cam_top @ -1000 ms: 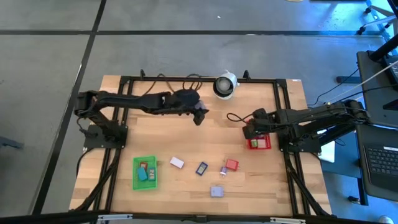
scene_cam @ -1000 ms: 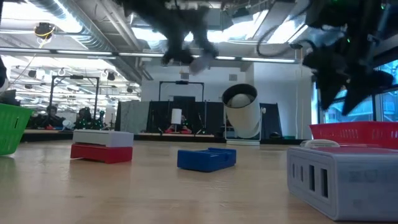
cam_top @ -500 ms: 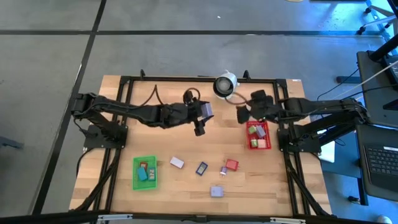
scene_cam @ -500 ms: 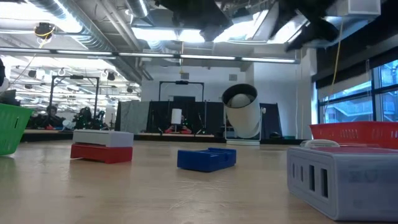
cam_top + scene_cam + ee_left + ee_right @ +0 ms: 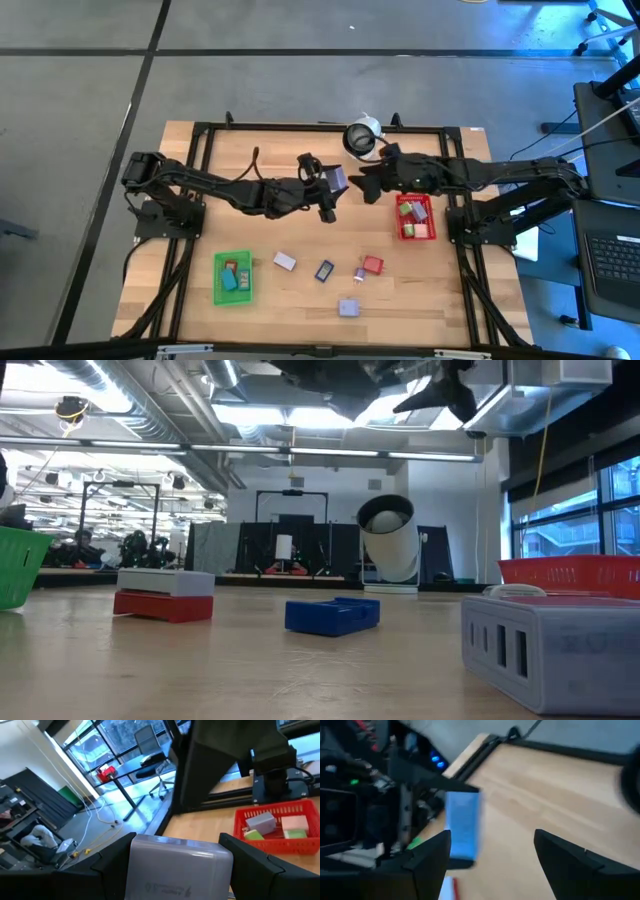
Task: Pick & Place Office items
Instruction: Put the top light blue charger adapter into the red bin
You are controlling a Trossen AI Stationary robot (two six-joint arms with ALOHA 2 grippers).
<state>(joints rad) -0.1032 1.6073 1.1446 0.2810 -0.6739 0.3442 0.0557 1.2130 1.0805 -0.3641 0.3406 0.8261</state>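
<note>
My left gripper (image 5: pixel 328 196) hangs over the table's middle, shut on a lavender-grey block (image 5: pixel 180 869); the block also shows in the high view (image 5: pixel 336 180). My right gripper (image 5: pixel 366 181) reaches in from the right, close beside that block. It is open and empty (image 5: pixel 495 865). Lying flat on the near half of the table are a white-pink piece (image 5: pixel 285 262), a blue piece (image 5: pixel 325 270), a red piece (image 5: pixel 373 265) and two lavender pieces (image 5: pixel 348 307). More pieces lie inside the red bin (image 5: pixel 427 232) and the green bin (image 5: pixel 219 290). My left gripper pinches the lavender-grey block by two opposite side faces (image 5: pixel 137 870), one finger (image 5: pixel 112 867) on each side. The fingers come about level from the table's left, pointing toward the red bin. The block is lifted clear of the table.
A round white-and-black device (image 5: pixel 360 137) stands at the far edge, just behind both grippers. A black frame (image 5: pixel 320 127) runs along the table's far, left and right edges. Bare wood lies between the two bins, around the loose pieces.
My right gripper left the red bin's side, rose and went toward the far edge. It then swung toward the table's left, ending next to the held block. My left gripper, with the block held throughout, turned at the wrist and drifted slightly right and toward the near edge.
</note>
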